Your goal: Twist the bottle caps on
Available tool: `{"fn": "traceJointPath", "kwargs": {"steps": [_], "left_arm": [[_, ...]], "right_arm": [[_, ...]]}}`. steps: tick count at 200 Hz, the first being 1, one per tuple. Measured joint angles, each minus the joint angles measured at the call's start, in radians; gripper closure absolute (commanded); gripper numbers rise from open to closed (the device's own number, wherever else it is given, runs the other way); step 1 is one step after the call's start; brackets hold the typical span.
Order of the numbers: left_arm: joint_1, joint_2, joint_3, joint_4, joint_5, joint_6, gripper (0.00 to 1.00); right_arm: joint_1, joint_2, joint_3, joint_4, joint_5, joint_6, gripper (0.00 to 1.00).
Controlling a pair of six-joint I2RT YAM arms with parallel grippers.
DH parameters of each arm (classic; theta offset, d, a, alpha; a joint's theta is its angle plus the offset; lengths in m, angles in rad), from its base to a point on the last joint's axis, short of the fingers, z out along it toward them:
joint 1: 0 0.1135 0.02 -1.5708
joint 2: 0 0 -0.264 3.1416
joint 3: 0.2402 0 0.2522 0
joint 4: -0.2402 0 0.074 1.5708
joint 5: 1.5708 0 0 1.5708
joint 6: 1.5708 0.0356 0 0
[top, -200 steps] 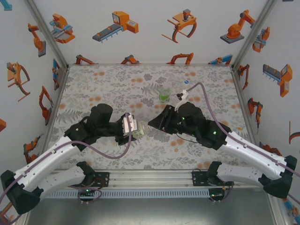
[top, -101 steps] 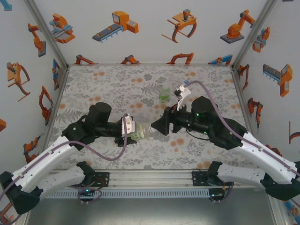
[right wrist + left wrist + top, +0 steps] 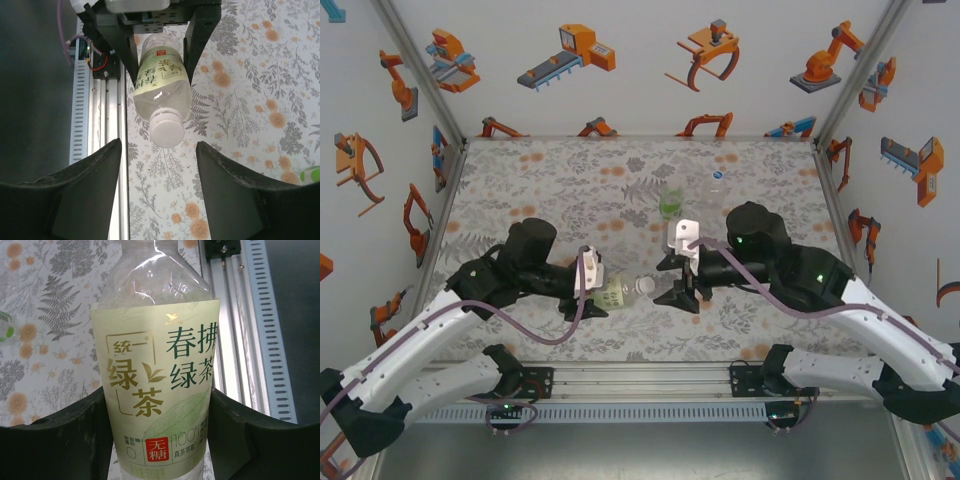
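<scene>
1. Two arms reach in from the bottom corners of the top view, across the metal rail point(image 3: 640, 378) and onto the floral table point(image 3: 520, 180).
2. Lower centre, the left gripper point(image 3: 600, 292) is clamped on the pale yellow-green bottle point(image 3: 618, 293), which lies level with its neck pointing toward the right of the frame.
3. From the left wrist, both black fingers point(image 3: 55, 440) press against the label's sides, low in the frame, with the bottle point(image 3: 160, 385) filling the middle.
4. One white cap point(image 3: 645, 286) sits on that bottle's neck; the right wrist view shows the cap point(image 3: 167, 131) at frame centre, below the label.
5. Just right of the cap, the right gripper point(image 3: 678, 290) faces it with jaws spread wide. Its fingertips point(image 3: 112, 150) flank the cap's end with a gap on each side, touching nothing.
6. Farther back, upper centre, the green-labelled bottle point(image 3: 670, 201) stands well apart from both grippers.
7. Just to its right stands the plain clear bottle point(image 3: 717, 186).
</scene>
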State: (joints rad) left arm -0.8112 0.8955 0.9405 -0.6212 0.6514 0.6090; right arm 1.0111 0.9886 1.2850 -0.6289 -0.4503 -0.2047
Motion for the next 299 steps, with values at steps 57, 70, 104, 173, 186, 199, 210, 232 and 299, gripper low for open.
{"fn": "traceJointPath", "kwargs": {"steps": [57,70,104,173,186,199,210,232,299], "left_arm": [[0.0,-0.03,0.0,0.013,-0.136,-0.018,1.0],[0.0,-0.036,-0.002,0.023,-0.153,-0.021,1.0],[0.0,-0.045,-0.014,0.049,-0.185,-0.026,1.0],[0.0,-0.04,-0.021,0.06,-0.192,-0.029,1.0],[0.0,-0.038,-0.021,0.061,-0.192,-0.029,1.0],[0.0,-0.037,-0.022,0.061,-0.192,-0.029,1.0],[0.0,-0.037,-0.022,0.061,-0.193,-0.029,1.0],[0.0,-0.034,-0.025,0.061,-0.199,-0.029,1.0],[0.0,-0.033,-0.025,0.061,-0.209,-0.029,1.0]], "right_arm": [[0.0,0.03,-0.022,0.079,0.304,0.577,0.46],[0.0,0.036,-0.022,0.075,0.346,0.727,0.45],[-0.009,0.035,-0.063,0.077,0.381,1.049,0.46],[-0.041,0.066,-0.082,0.086,0.355,1.258,0.55],[-0.048,0.072,-0.082,0.088,0.344,1.267,0.56],[-0.055,0.077,-0.083,0.088,0.333,1.271,0.59],[-0.058,0.082,-0.082,0.088,0.324,1.279,0.61],[-0.063,0.089,-0.082,0.089,0.305,1.283,0.62],[-0.074,0.106,-0.083,0.088,0.256,1.284,0.64]]}}
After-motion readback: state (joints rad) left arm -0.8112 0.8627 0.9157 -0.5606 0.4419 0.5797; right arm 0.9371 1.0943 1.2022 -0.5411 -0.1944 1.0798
